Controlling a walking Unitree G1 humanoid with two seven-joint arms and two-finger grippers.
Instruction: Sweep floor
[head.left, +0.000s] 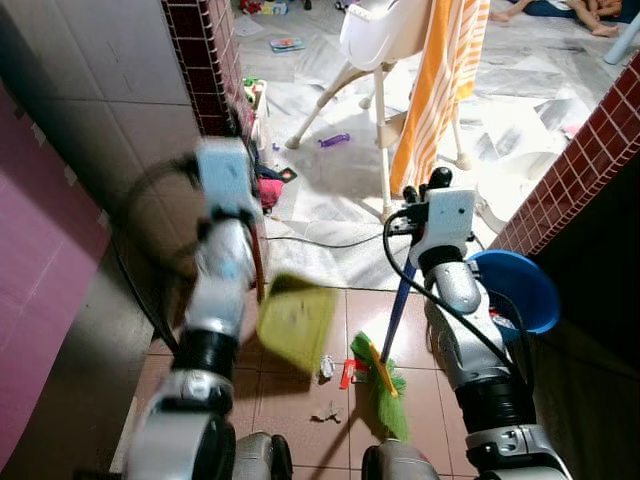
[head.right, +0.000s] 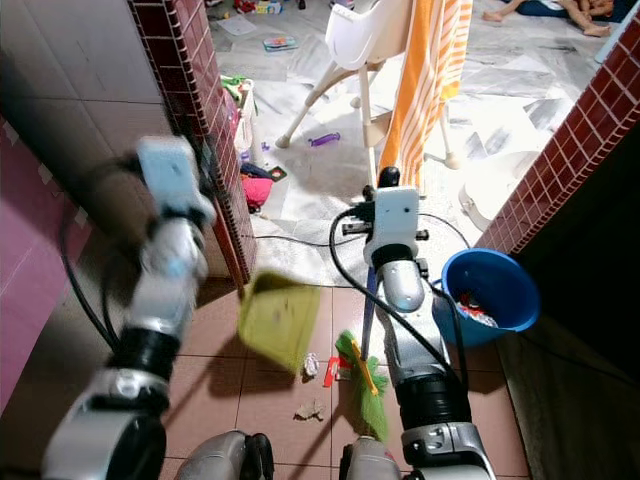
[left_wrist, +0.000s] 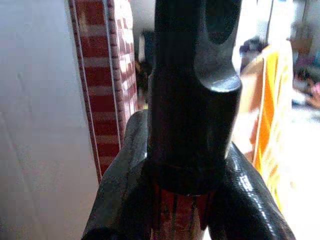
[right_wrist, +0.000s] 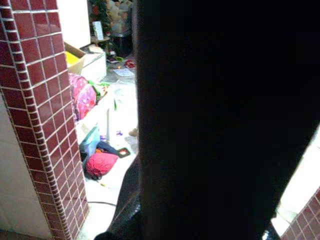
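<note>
Tiled floor (head.left: 290, 400), scraps (head.left: 327, 367) at 6 o'clock. Left end effector (left_wrist: 175, 200) clamps dustpan (head.left: 295, 320) handle, pan poised near scraps; right end effector (head.left: 425, 188) grips broom (head.left: 383, 385), bristles beside scraps.

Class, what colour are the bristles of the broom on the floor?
Green bristles on the broom, clearest in the left eye view.

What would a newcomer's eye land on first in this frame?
Probably the yellow-green dustpan, hanging blurred over the brown tiles below the left arm, with the green broom head beside it on the floor under the right arm. Small bits of litter lie between them. Next come the blue basin at the right and the orange striped cloth draped over the white high chair beyond.
</note>
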